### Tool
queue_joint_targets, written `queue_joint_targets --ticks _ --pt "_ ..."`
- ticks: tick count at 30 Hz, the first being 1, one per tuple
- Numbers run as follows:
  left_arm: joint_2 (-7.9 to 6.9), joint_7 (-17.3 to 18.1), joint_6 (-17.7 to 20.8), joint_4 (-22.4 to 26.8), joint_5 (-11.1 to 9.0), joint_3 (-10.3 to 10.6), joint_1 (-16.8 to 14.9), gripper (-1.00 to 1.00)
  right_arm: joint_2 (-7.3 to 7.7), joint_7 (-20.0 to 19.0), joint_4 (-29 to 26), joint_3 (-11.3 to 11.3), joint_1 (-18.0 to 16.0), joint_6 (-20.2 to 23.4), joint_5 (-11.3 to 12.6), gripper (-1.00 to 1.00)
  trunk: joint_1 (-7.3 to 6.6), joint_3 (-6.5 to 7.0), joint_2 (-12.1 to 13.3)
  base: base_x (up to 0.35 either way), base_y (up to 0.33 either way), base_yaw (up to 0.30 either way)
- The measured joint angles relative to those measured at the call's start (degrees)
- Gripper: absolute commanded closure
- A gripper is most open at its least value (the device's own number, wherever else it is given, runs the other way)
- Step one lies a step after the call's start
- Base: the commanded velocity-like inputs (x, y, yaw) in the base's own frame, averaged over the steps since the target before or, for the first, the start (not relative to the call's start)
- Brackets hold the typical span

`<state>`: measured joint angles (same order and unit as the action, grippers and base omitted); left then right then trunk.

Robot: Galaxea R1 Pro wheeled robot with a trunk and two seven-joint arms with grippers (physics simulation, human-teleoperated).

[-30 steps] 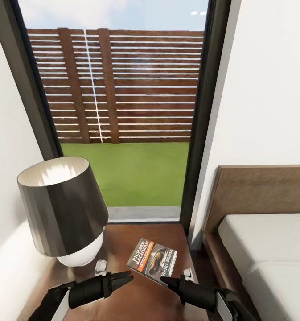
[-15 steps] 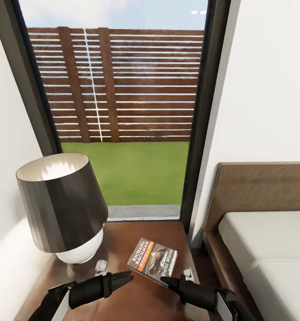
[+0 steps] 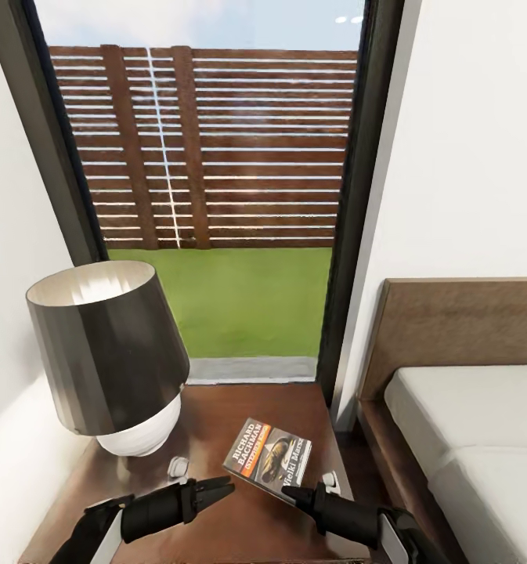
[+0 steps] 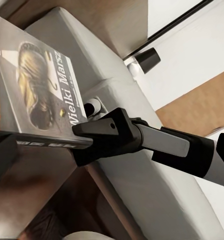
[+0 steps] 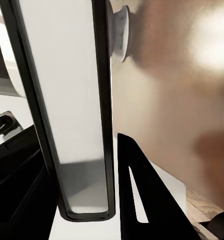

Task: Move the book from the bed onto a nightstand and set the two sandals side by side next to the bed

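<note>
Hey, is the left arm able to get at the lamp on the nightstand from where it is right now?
Probably yes. The left gripper hangs over the nightstand, with bare wood between it and the lamp just ahead. The book, in the right gripper, sits off to the other side.

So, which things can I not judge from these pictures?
- Head view: whether the book rests on the nightstand or hangs above it; the steep angle hides any gap.
- Head view: two small white objects; too small to identify, one partly behind the right gripper.
- Head view: most of the bed; cut off by the right edge.
- Right wrist view: the book's cover; it is seen edge-on.
</note>
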<state>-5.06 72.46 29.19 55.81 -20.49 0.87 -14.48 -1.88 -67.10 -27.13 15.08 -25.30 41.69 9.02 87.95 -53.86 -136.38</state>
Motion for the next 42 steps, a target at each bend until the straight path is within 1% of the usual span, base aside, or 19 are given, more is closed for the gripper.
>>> queue_joint_targets --ticks 8,13,22,27,36,42 --pt "0.0 0.0 0.0 0.0 0.0 0.0 0.0 -1.0 0.0 0.0 0.0 0.0 0.0 0.0 0.0 1.0 1.76 -1.44 -3.2 0.0 0.0 0.0" --pt "0.0 0.0 0.0 0.0 0.0 0.0 0.0 -1.0 0.0 0.0 0.0 0.0 0.0 0.1 0.1 1.0 1.76 -1.44 -3.2 0.0 0.0 0.0" --pt "0.0 0.0 0.0 0.0 0.0 0.0 0.0 -1.0 0.0 0.0 0.0 0.0 0.0 0.0 0.0 1.0 3.74 -3.05 -6.8 0.0 0.0 0.0" --pt "0.0 0.0 0.0 0.0 0.0 0.0 0.0 -1.0 0.0 0.0 0.0 0.0 0.0 0.0 0.0 1.0 3.87 -4.16 -6.9 0.0 0.0 0.0" --pt "0.0 0.0 -0.1 0.0 0.0 0.0 0.0 -1.0 0.0 0.0 0.0 0.0 0.0 0.0 0.0 1.0 3.87 -4.17 -6.9 0.001 0.0 0.0" --pt "0.0 0.0 0.0 0.0 0.0 0.0 0.0 -1.0 0.0 0.0 0.0 0.0 0.0 0.1 0.1 1.0 3.85 -4.16 -6.9 0.147 0.0 0.0"
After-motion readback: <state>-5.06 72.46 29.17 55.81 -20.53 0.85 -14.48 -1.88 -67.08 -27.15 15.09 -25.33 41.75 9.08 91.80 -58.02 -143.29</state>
